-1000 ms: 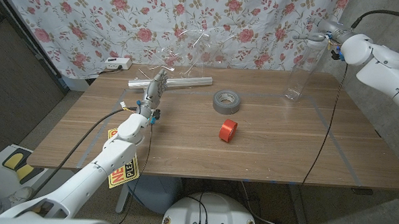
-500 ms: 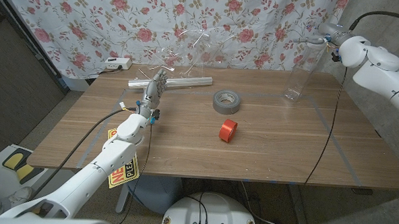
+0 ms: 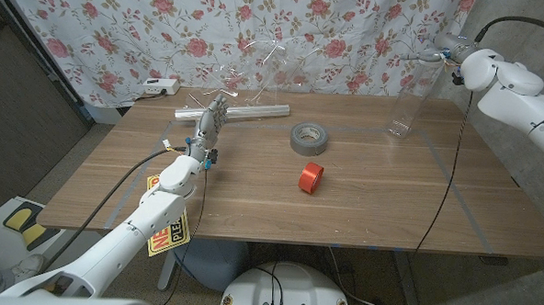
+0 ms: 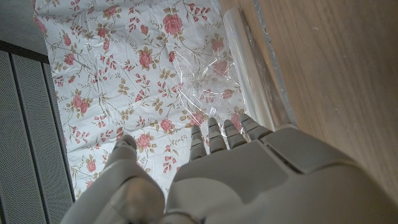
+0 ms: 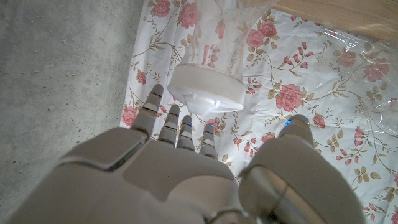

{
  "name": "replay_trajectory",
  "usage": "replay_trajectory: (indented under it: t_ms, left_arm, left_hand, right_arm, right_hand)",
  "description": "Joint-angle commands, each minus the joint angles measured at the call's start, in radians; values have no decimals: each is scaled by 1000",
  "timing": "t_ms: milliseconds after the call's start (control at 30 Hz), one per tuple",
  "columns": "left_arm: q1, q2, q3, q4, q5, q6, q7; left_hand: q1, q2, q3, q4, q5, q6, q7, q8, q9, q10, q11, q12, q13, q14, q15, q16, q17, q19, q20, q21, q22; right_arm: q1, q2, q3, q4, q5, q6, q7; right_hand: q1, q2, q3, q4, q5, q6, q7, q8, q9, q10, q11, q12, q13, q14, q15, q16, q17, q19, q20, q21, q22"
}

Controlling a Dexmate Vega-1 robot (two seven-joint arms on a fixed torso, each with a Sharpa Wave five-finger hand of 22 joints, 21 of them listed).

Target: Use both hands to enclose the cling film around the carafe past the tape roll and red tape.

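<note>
Table (image 3: 251, 202): wooden; carried all task items in the head view.
Cling film (image 3: 257, 74): sheet stood raised off its roll (image 3: 246, 110) at the table's 11 o'clock; roll's long axis ran from 9 to 3 o'clock.
Carafe (image 3: 408, 94): clear, upright, at the table's 1 o'clock; long axis vertical; white top (image 5: 208, 93).
Tape roll (image 3: 308, 138): grey, flat, near table centre, between film and carafe.
Red tape (image 3: 310, 177): on edge, at 6 o'clock from the tape roll.
Right hand (image 3: 442, 48): nearer the carafe, at its top; fingers (image 5: 168, 121) apart, thumb separate, lid just beyond the fingertips; contact could not be determined.
Left hand (image 3: 209, 122): just at 5 o'clock of the roll's left end; fingers (image 4: 217, 134) straight and close together, pointing at the film; grip on the film could not be determined.
Governing relation: film lay at 9 o'clock from the carafe, well apart.
</note>
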Motion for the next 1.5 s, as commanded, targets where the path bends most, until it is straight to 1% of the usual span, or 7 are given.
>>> replay_trajectory:
  t_ms: [33, 667, 900, 1033, 1167, 1267, 1500]
  left_arm:
    - [2, -1, 2, -5, -3, 5, 2]
    - [8, 0, 6, -14, -4, 15, 5]
    - [6, -3, 8, -11, -9, 15, 0]
    - [3, -5, 10, -10, -11, 21, -1]
    - [3, -6, 10, -9, -12, 19, -1]
    - [2, -5, 10, -8, -10, 21, 0]
    - [-2, -6, 12, -3, -11, 19, -4]
  left_hand:
    - [-8, 0, 0, -1, 2, 7, -2, 2, 0, 11, 3, 7, 3, 2, -1, 4, 3, 13, 2, -8, 4]
    - [-10, 3, 0, -2, 3, 8, -1, 2, 0, 10, 2, 6, 3, 0, -2, 3, 3, 14, 2, -12, 4]
    - [-11, 4, -1, -2, 3, 8, 0, 2, 0, 10, 3, 5, 3, 0, -1, 3, 3, 15, 3, -14, 4]
    - [-12, 4, -1, -2, 3, 7, 0, 2, 0, 13, 2, 6, 3, 0, -1, 3, 3, 15, 3, -15, 4]
    - [-12, 5, -1, -2, 3, 8, 1, 2, 0, 11, 5, 5, 3, 1, 0, 3, 3, 15, 3, -16, 4]
    - [-11, 10, 1, -3, 4, 20, -18, 6, 0, 14, 2, 6, 3, 0, -2, 3, 3, 16, 4, -18, 4]
    - [-10, 15, 3, -3, 4, 22, -20, 6, 0, 16, 1, 6, 3, 0, -3, 3, 3, 16, 4, -20, 4]
  right_arm:
    - [18, 10, -13, 11, 17, -53, 57]
    - [19, 1, -22, 7, 26, -37, 61]
    - [12, -5, -19, -10, 20, -39, 52]
    - [2, -7, -14, -23, 15, -41, 35]
    - [2, -6, -19, -30, 1, -59, 37]
    - [-4, -3, -14, -30, 1, -63, 24]
    - [13, 4, -30, -21, -8, -85, 62]
  right_hand:
    - [-6, 8, -4, 1, -1, -7, -7, -7, 3, -16, -4, -4, 7, 19, 1, 7, 7, 44, -4, 15, 5]
    - [23, 48, 16, -9, -8, -3, -4, -11, 6, -13, -13, 5, 28, 89, -20, 38, 21, 153, -3, 43, 8]
    - [44, 77, 34, -15, -12, 9, -20, -8, 8, 10, -13, 17, 38, 118, -38, 56, 35, 190, -2, 50, 8]
    - [67, 111, 54, -23, -18, 39, -54, 1, 9, 35, -16, 29, 47, 123, -43, 65, 47, 204, 0, 47, 7]
    - [86, 127, 67, -33, -25, 78, -84, 13, 9, 67, 9, 44, 55, 124, -41, 68, 54, 201, 1, 38, 6]
    - [116, 143, 85, -48, -31, 109, -97, 19, 7, 111, 29, 60, 60, 144, -41, 78, 56, 205, -1, 32, 5]
    - [212, 190, 146, -76, -40, 139, -113, 17, 3, 146, 12, 69, 68, 163, -62, 92, 63, 242, -6, 32, 5]
